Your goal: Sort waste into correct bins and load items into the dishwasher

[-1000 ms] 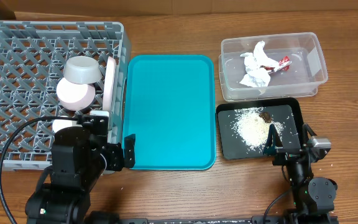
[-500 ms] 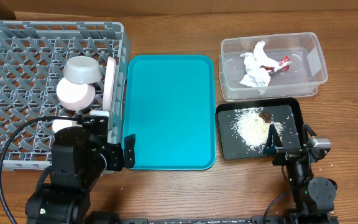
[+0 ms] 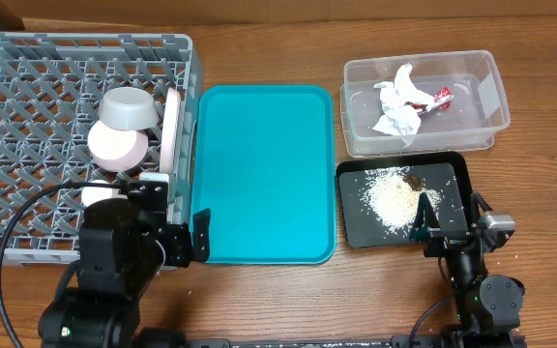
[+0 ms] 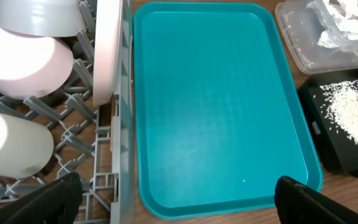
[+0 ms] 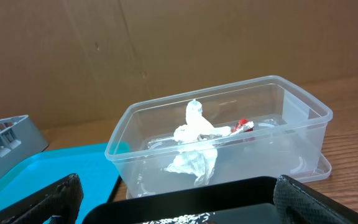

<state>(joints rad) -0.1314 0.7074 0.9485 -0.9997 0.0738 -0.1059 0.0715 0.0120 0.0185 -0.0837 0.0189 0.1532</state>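
The grey dish rack [image 3: 27, 77] at the left holds a grey-sided bowl [image 3: 129, 108], a pink bowl [image 3: 117, 145], a white plate [image 3: 173, 130] standing on edge and a white cup [image 3: 98, 196]. They also show in the left wrist view: both bowls [image 4: 23, 65], plate [image 4: 107, 50], cup [image 4: 11, 146]. The clear tub [image 3: 482, 97] holds the white napkin [image 3: 397, 106] and red wrapper [image 3: 442, 98]. The black tray [image 3: 453, 174] holds rice [image 3: 390, 198] and brown bits [image 3: 413, 180]. My left gripper [image 3: 184, 237] is open and empty at the rack's front right corner. My right gripper [image 3: 450, 227] is open and empty at the black tray's front edge. No chopsticks show.
A teal serving tray [image 3: 264, 174] lies bare between the rack and the bins; it fills the left wrist view [image 4: 216, 106]. In the right wrist view the tub [image 5: 222, 134] stands behind the black tray [image 5: 229, 193]. A brown cardboard wall [image 5: 166, 37] stands behind.
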